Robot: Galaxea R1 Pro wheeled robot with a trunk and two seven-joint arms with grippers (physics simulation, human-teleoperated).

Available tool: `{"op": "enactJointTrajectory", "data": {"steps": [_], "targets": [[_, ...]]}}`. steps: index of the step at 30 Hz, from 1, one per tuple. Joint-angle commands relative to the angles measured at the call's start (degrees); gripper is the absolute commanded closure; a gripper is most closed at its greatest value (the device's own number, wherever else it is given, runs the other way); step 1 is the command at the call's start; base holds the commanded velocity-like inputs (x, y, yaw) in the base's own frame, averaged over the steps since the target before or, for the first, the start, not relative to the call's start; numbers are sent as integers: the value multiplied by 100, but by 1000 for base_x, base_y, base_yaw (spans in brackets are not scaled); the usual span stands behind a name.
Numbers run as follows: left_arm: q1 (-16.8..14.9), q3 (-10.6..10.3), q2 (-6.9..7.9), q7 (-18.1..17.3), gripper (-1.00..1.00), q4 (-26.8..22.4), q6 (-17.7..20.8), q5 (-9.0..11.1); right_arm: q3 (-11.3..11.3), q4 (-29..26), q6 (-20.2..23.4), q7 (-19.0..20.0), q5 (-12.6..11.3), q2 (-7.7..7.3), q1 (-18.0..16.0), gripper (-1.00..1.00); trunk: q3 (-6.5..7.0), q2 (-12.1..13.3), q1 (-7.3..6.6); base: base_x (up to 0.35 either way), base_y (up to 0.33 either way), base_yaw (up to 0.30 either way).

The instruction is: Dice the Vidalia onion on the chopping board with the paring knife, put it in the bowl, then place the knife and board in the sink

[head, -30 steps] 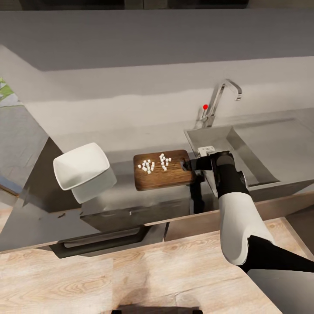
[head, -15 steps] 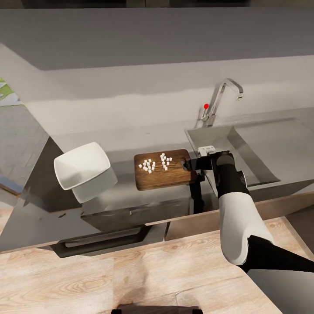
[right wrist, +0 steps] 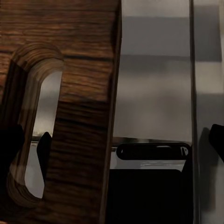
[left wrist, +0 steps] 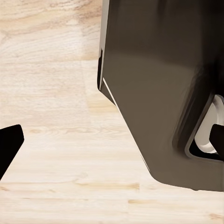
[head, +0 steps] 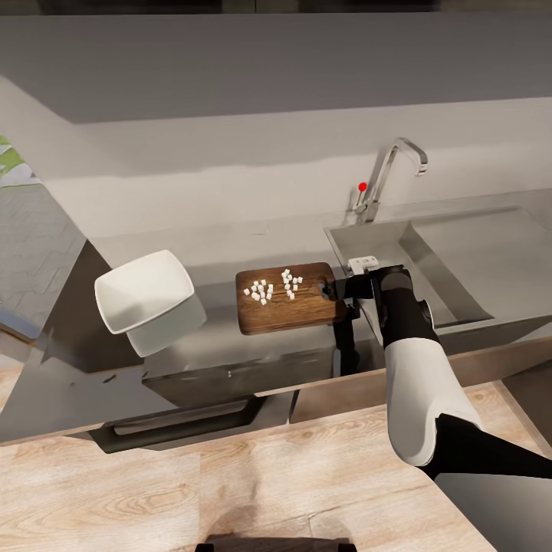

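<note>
The chopping board (head: 287, 307) lies on the countertop (head: 218, 257), its handle slot (right wrist: 35, 126) pointing toward the sink (head: 460, 264). Several small white diced onion pieces (head: 264, 291) sit in two clusters on its left half. My right gripper (head: 337, 291) is at the board's handle end and is open (right wrist: 113, 149). One fingertip (right wrist: 10, 142) hangs over the slot and the other (right wrist: 217, 137) is past the board's edge over steel. The white bowl (head: 143, 290) stands to the board's left with nothing in it. The paring knife is out of view. My left gripper (left wrist: 114, 140) is open above the wooden floor.
A chrome tap (head: 391, 172) with a red knob (head: 361, 186) rises behind the sink basin, and the flat drainboard (head: 491, 230) runs to the right. A dark cabinet handle (head: 184, 425) sits below the counter's front edge. The robot's dark base (left wrist: 163, 84) looms beside the left gripper.
The head view has shifted very slightly. The board, the bowl and my right arm stand as they did.
</note>
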Motion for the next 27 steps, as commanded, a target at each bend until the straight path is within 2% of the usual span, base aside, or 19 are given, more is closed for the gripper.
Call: {"op": "enactJointTrajectory", "data": {"steps": [1, 21, 27], "targets": [[-9, -48, -3, -31, -100, 25, -35, 58, -28, 74, 35, 53, 36, 8, -4, 100, -9, -7, 5, 0, 0, 0], [-9, -48, -3, -31, -100, 24, -35, 58, -19, 74, 35, 53, 36, 8, -5, 100, -8, -7, 5, 0, 0, 0], [-9, -48, -3, -31, -100, 24, -35, 58, -16, 74, 35, 53, 36, 8, -4, 100, 30, -7, 5, 0, 0, 0]]}}
